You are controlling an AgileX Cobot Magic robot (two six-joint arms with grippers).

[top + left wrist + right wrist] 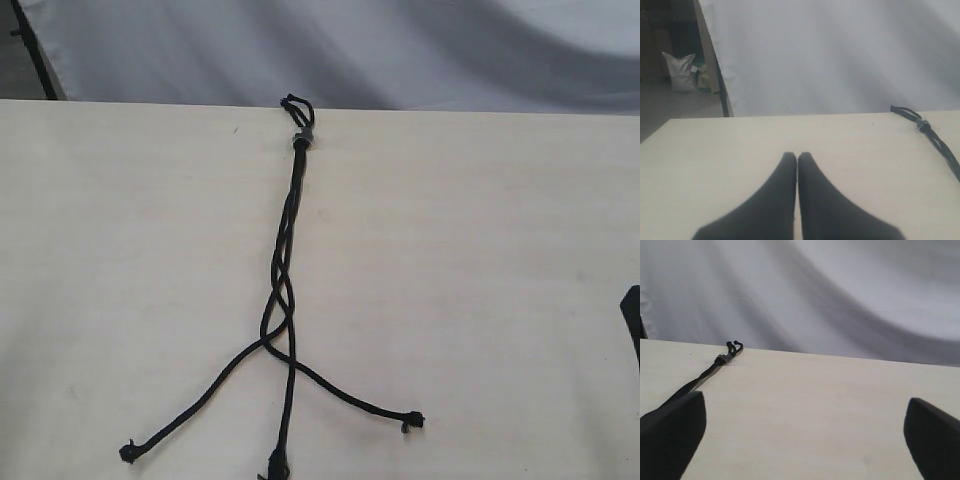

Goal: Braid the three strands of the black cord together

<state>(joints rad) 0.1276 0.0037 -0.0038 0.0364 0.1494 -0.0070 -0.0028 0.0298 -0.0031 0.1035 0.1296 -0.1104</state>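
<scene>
The black cord (286,240) lies lengthwise on the pale table (480,260). Its small loop (297,106) rests at the far edge, just above a knot (300,138). Below the knot the three strands cross loosely, then fan out: one tip at the left (128,452), one in the middle (277,465), one at the right (413,421). My left gripper (797,158) is shut and holds nothing, with the cord (939,142) off to its side. My right gripper (807,410) is wide open over bare table, with the cord (702,374) running past one finger (672,432). A dark part of the right arm (633,322) shows at the exterior view's right edge.
A white cloth backdrop (350,50) hangs behind the table's far edge. A dark pole (721,90) and a grey sack (681,71) stand beyond the table's left corner.
</scene>
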